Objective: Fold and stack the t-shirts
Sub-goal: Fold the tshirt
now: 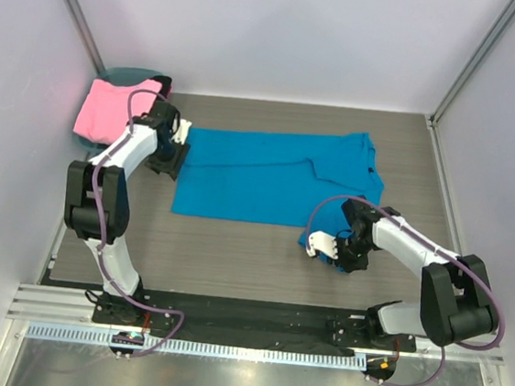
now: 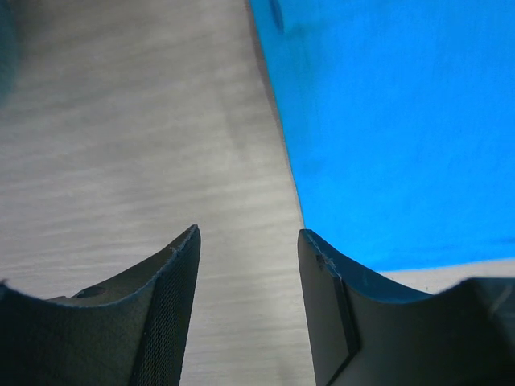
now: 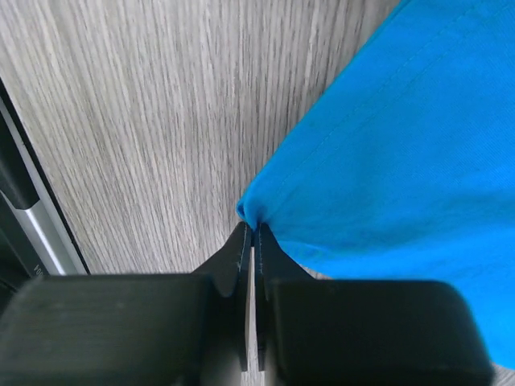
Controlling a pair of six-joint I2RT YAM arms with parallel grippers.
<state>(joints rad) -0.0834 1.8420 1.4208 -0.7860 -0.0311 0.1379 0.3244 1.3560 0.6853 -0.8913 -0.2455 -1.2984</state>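
A blue t-shirt [image 1: 278,172] lies spread on the wooden table, partly folded. My right gripper [image 1: 343,254] is shut on the shirt's near right corner; in the right wrist view the blue cloth [image 3: 386,145] is pinched between my closed fingertips [image 3: 253,229]. My left gripper [image 1: 173,158] is open and empty at the shirt's left edge; in the left wrist view the blue shirt [image 2: 394,121] lies to the right of my spread fingers [image 2: 173,265] with bare table between them. A pink t-shirt [image 1: 108,106] lies at the back left.
The pink shirt rests on a dark teal round container [image 1: 127,78] in the back left corner. White walls enclose the table. A black strip and metal rail [image 1: 253,326] run along the near edge.
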